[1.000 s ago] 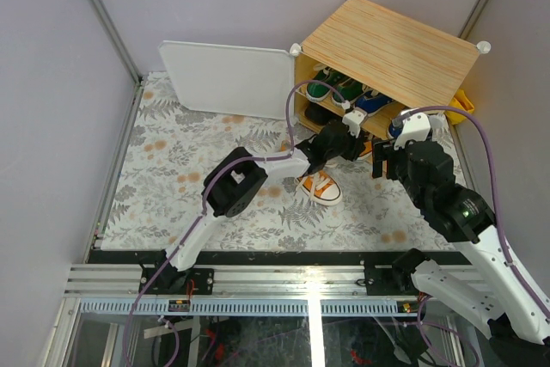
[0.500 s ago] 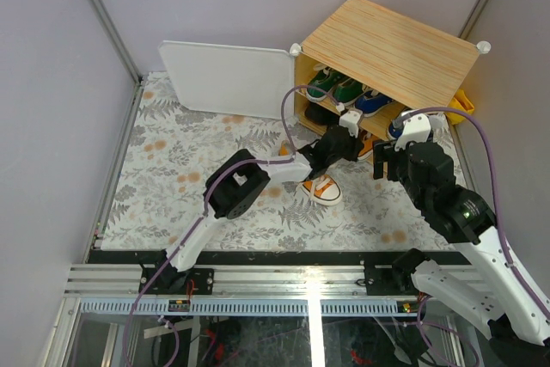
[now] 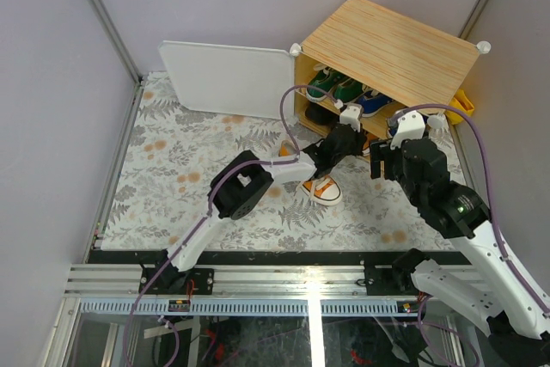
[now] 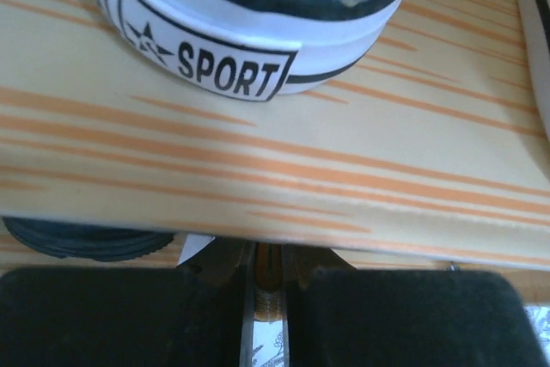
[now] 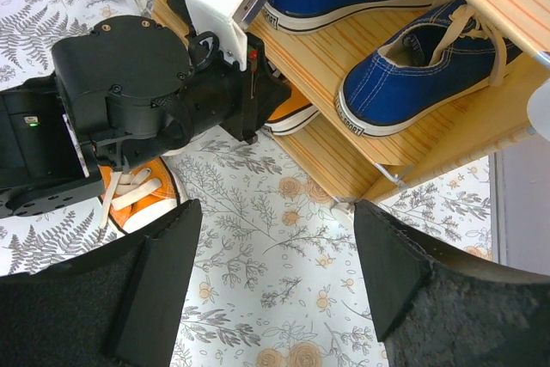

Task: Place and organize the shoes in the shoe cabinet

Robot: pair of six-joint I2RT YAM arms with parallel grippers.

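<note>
The left jaws, pinched shut, sit at the lower shelf of the light wood shoe cabinet (image 3: 387, 45), apparently nudging an orange canvas sneaker (image 5: 290, 112) inward, while the right jaws hang wide open over the floral desk (image 3: 172, 169), where its orange mate (image 3: 320, 186) lies.

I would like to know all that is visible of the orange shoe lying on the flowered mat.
The orange shoe is a canvas sneaker with white laces and a white sole. It stands sole down on the flowered mat, outside the shoe cabinet, just before its open front. The left arm reaches over it and hides part of it. No pincer holds it.
</note>
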